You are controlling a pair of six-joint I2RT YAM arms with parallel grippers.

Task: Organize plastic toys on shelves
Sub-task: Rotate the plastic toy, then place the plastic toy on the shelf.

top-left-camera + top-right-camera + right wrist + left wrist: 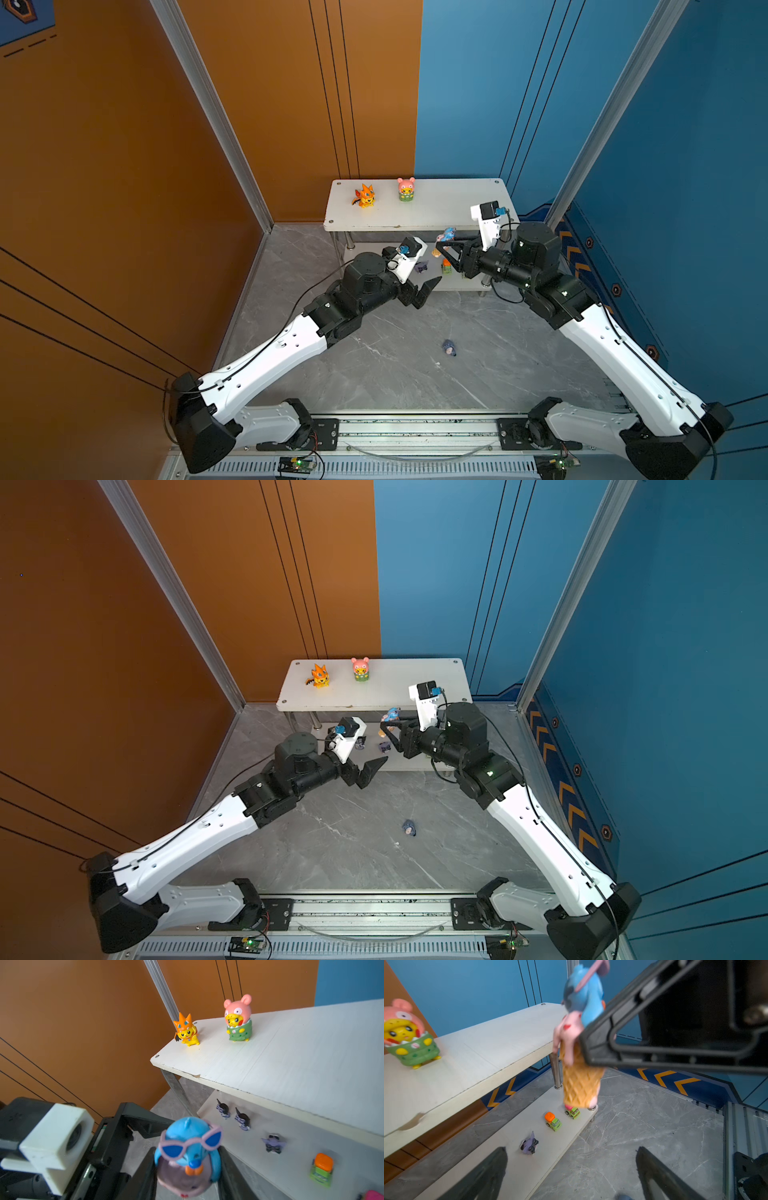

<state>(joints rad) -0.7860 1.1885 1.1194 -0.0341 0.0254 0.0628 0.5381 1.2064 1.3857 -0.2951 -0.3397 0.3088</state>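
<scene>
The right gripper [445,244] is closed partway around the middle of the blue toy [188,1147], one finger on each side. The toy hangs cone-down just in front of the top shelf [436,208], above the lower shelf [517,1167]. It has a blue head, pink sunglasses, an orange bow, a pink body and a tan waffle cone. The left gripper [428,290] gapes wide and is empty.

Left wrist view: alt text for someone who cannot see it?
The right gripper holds a blue figurine on an ice-cream cone aloft beside the two-tier shelf. A pink-and-yellow figurine stands on the top board; two green cars and a purple horned figurine sit on the lower board. The left gripper is open.
</scene>
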